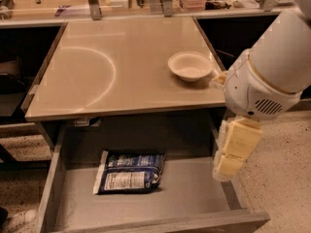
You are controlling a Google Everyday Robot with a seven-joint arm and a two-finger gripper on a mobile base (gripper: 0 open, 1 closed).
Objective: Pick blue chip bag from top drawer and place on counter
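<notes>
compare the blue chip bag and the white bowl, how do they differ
The blue chip bag is dark blue and crinkly; the white bowl is plain and smooth. The bag lies flat in the open top drawer; the bowl stands upright on the counter. Neither is touched by the gripper, which hangs over the drawer's right wall.
</notes>
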